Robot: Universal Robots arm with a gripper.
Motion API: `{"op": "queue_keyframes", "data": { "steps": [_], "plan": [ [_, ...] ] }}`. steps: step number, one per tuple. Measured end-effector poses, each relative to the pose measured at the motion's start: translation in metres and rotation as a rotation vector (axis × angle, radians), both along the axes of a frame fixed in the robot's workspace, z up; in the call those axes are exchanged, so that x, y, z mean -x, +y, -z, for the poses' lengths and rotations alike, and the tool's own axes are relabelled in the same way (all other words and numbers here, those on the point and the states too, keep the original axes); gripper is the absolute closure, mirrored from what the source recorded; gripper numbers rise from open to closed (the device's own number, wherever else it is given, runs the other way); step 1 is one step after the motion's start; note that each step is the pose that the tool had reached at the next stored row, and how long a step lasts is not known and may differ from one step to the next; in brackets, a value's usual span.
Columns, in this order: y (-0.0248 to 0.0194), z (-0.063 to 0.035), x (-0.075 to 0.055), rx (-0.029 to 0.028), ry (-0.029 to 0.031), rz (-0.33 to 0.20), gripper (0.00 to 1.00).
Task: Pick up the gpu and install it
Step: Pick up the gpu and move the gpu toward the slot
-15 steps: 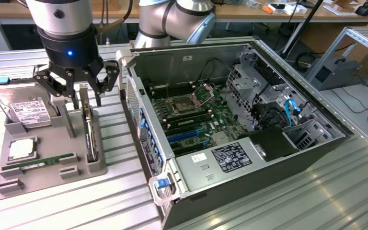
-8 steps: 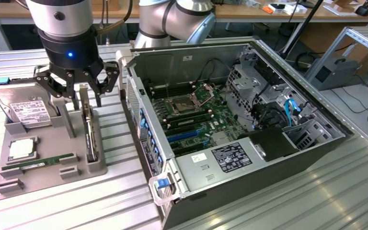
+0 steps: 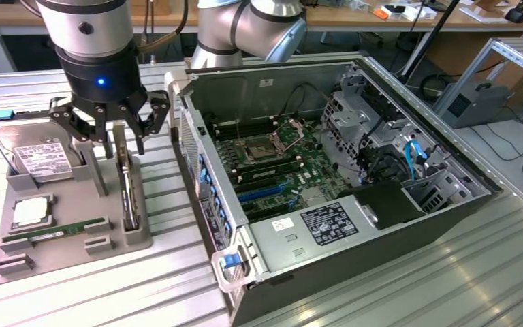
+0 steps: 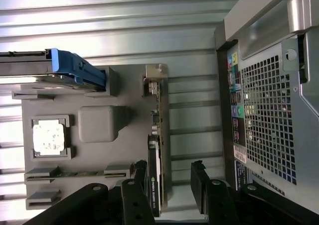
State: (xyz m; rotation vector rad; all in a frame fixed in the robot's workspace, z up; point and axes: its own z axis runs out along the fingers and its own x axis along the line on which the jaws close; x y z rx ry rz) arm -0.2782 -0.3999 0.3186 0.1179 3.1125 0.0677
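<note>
Task progress was at the pick-up stage: the gpu (image 3: 129, 197) stood on its long edge in a slot of the grey parts tray (image 3: 71, 255), on the exterior view's left, well apart from the motherboard (image 3: 271, 160) inside the open computer case (image 3: 271, 82). Nothing had been lifted, and no card was seated in the expansion slots (image 3: 261, 192) of the board, so both the pick and the installation remained to be done. The hard drive (image 3: 39, 157) and the memory stick (image 3: 57, 233) occupied their own places on the same tray and played no part in this step. The gripper (image 3: 116, 143) hung directly above the upper edge of the gpu with its jaws partly open. In the wrist view the gripper (image 4: 169, 174) straddled the gpu (image 4: 158, 135), one finger on each face of the card; one finger (image 4: 142, 182) stood just beside the dark face, the other stood clear of the card on the opposite side. Whether the near finger touched the card could not be determined. The gripper had hold of nothing
</note>
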Motion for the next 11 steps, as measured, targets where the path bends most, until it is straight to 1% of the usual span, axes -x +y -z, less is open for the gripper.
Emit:
{"op": "queue_keyframes", "data": {
  "steps": [6, 9, 11],
  "plan": [
    [-0.0005, 0.003, 0.0002, 0.0001, 0.0001, 0.0, 0.52],
    [-0.0029, 0.0046, 0.0014, 0.0, 0.0, 0.0, 0.52],
    [-0.004, 0.0075, 0.0017, 0.0001, 0.0, 0.0, 0.52]
  ]
}}
